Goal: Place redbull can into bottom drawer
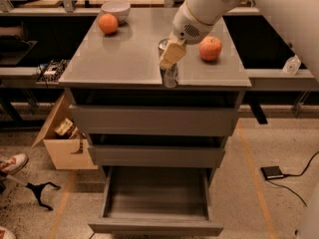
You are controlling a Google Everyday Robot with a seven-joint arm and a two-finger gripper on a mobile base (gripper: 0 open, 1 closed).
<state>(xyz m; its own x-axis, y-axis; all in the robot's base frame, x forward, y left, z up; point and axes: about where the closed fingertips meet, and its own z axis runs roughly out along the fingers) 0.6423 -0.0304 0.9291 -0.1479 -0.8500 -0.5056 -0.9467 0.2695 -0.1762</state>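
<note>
The redbull can [171,76] is held in my gripper just above the grey cabinet top [124,59], close to its front edge, a little right of the middle. My gripper [171,55] comes down from the upper right and sits over the can's upper half, hiding most of it. The bottom drawer [155,201] is pulled out below the two upper drawers, and its grey tray holds nothing.
An orange fruit [107,23] and a white bowl [115,7] sit at the back left of the top. Another orange fruit [210,48] lies right of the can. A cardboard box [65,142] stands on the floor at the left.
</note>
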